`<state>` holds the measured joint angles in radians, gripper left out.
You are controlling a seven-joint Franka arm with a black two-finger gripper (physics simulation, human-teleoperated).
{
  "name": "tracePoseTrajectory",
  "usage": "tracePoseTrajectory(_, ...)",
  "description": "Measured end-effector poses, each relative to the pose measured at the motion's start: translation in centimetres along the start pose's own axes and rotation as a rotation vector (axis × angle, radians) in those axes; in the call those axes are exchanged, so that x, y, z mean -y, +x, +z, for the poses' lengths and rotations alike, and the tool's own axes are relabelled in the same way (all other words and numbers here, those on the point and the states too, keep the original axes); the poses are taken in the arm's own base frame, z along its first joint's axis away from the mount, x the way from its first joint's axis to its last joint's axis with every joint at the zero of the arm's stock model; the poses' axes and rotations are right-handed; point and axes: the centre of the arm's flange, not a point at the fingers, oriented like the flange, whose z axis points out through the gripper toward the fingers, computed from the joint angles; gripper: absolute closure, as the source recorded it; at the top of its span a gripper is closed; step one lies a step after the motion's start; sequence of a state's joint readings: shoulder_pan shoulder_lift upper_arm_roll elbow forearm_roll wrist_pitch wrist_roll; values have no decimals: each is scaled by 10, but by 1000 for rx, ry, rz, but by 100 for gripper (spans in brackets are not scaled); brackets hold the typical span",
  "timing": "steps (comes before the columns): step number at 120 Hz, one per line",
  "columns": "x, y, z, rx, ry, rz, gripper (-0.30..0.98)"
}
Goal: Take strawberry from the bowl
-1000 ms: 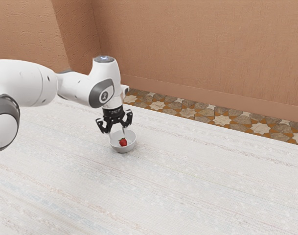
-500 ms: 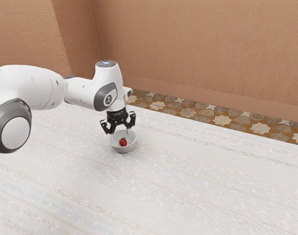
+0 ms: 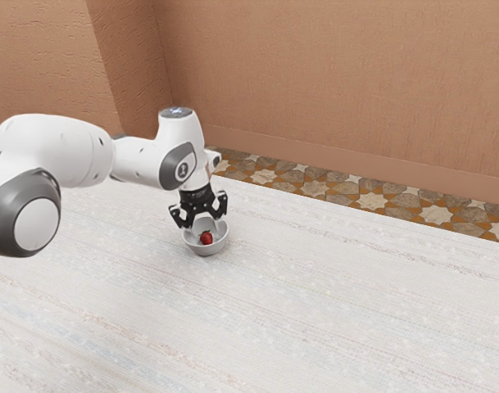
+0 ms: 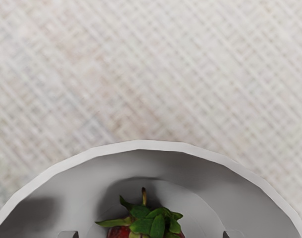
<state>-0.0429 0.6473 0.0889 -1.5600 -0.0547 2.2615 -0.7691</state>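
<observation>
Item: one strawberry (image 3: 206, 238), red, lying in the white bowl (image 3: 206, 250), which stands on the table (image 3: 315, 311). Tool: one black gripper (image 3: 203, 226), released, its fingers spread and nothing grasped, at the bowl's mouth. Governing relation: the strawberry lies below the gripper, apparently between the lines of its two fingers; a short descent, then closing, seems the coming step. Long axis: uncertain (the leaf cap faces roughly upward, the exact lean cannot be told). Reach: a single white arm (image 3: 69, 151), hence no nearer rival. Views compared: the wrist view details the curved stem (image 4: 144, 197) and green leaves (image 4: 155, 221); the exterior view supplies the bowl's outer wall and the arm's approach.
</observation>
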Motion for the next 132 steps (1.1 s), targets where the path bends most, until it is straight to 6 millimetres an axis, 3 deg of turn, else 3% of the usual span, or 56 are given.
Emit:
tracePoseTrajectory(57,0,0,15,3,-2,25,34)
tracePoseTrajectory(93,-2,-1,12,21,-36,3,47)
tracePoseTrajectory(132,0,0,16,28,-40,-2,50)
